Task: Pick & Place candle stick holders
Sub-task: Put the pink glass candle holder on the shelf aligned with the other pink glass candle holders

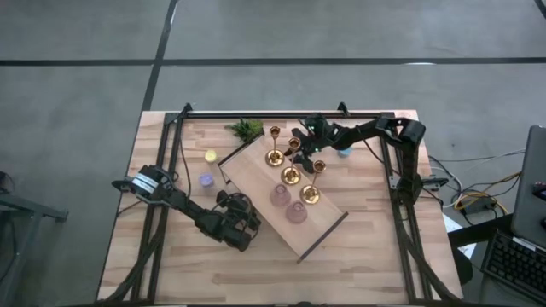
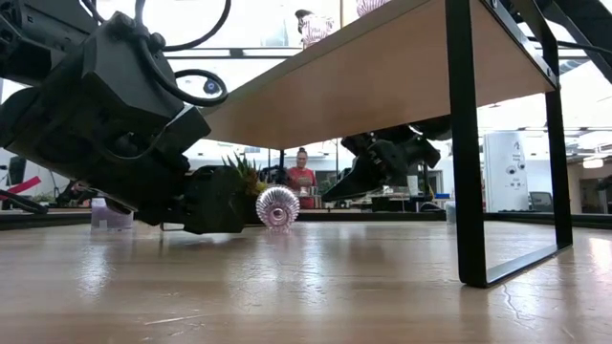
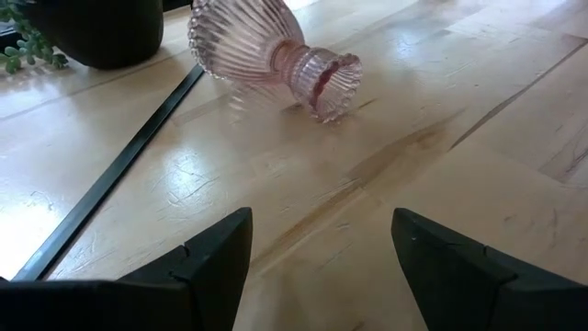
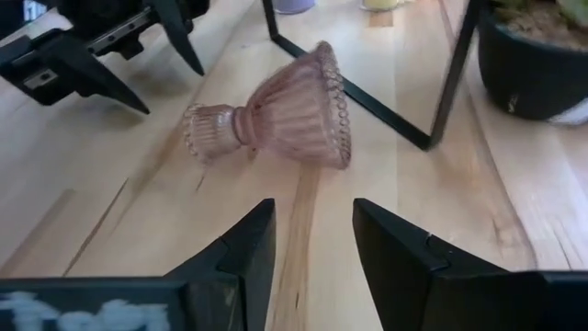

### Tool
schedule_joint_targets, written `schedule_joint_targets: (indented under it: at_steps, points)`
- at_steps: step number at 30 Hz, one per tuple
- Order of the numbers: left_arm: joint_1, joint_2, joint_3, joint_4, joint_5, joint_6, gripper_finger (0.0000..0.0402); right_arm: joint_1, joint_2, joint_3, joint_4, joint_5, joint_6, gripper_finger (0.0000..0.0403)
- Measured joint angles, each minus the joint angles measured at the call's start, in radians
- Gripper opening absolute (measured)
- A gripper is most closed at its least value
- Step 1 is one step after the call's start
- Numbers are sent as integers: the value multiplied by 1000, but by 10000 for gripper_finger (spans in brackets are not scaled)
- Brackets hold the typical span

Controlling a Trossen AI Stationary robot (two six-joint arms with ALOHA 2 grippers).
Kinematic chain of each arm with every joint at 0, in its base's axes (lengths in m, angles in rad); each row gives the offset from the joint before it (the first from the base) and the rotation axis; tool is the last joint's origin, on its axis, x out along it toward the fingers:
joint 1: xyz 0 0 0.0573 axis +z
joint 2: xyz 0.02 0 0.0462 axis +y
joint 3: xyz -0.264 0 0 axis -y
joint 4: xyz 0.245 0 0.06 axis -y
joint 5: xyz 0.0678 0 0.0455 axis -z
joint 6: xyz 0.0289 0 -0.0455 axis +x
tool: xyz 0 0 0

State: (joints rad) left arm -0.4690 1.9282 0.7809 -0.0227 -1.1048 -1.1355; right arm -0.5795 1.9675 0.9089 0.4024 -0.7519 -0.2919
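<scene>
Your pink glass holder (image 3: 274,57) lies toppled on the desk (image 1: 375,256) under the raised shelf (image 1: 328,230), between both grippers. The left gripper (image 3: 322,248) and right gripper (image 4: 314,241) have jaws apart. Close gently around its narrow waist; it could roll.

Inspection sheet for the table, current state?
Surface: wooden table, with a raised shelf set diagonally on it.
Job's things: three gold candlesticks and two pink cups stand on the shelf; the third pink cup lies on its side on the table under it.
Clutter: yellow tealight, purple tealight, blue tealight, plant.
Grippers: left gripper and right gripper open, empty, facing the fallen cup.
Cables: floor cables to the right of the table.
Surroundings: person behind; keyboard.
</scene>
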Motion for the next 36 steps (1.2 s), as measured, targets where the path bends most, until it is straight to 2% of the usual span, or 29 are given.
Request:
schedule_joint_targets:
  at_steps: [10, 18, 27, 36]
  points:
    - [0, 0, 0, 0, -2, 0, 263, 0, 0, 0, 0, 4, 17, 141]
    - [5, 0, 0, 7, -64, -10, 263, -1, 0, 0, 0, 4, 22, 148]
    - [23, 0, 3, 47, -66, -41, 263, -1, 0, 0, 1, 9, 14, 139]
    - [46, 0, 4, 58, -73, -34, 263, -1, 0, 0, 4, 23, 0, 151]
